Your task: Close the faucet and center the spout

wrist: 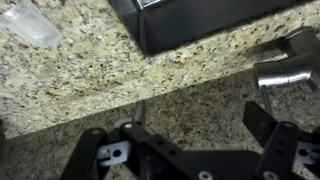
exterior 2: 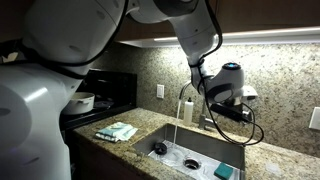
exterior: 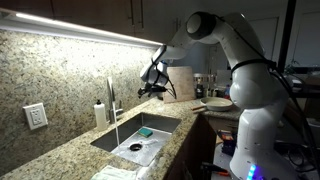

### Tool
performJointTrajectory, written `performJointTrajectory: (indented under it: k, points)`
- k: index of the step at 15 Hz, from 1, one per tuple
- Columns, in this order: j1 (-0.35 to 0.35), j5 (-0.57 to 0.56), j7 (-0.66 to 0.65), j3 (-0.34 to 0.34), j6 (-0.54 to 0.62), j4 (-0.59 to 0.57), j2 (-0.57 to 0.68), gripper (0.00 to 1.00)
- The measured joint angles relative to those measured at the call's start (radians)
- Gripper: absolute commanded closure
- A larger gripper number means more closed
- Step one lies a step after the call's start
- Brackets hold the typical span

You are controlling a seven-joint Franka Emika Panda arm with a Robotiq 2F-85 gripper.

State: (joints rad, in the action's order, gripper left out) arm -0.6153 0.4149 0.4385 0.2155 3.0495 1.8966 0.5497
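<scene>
My gripper: black fingers spread wide in the wrist view, nothing between them, speckled granite beneath.
Wrist view alone: a chrome piece at the right edge, probably part of the faucet, and a clear, blurred object at top left that I cannot name.
Exterior views alone: my white arm bends over the counter, and the gripper hangs in the air near the faucet, apart from it.
Counter: tan granite under a bright under-cabinet strip.
Sink: steel basin holding a green sponge.
Backsplash: the same stone, with a wall outlet.
Faucet: shiny chrome, upright behind the sink, just beside a white soap dispenser.
Spout: arched over the basin. In both exterior views a thin pale line drops from it, perhaps running water.
</scene>
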Motion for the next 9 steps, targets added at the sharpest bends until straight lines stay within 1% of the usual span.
performJointTrajectory:
  k: [2,4,6,9]
  points:
    - [0.024,-0.012,0.000,-0.003,0.047,-0.043,0.043,0.00]
    - [0.068,-0.019,-0.002,-0.036,0.077,-0.089,0.084,0.00]
    - [0.104,-0.019,-0.004,-0.067,0.083,-0.140,0.121,0.00]
    - [0.128,-0.019,-0.004,-0.091,0.083,-0.217,0.167,0.00]
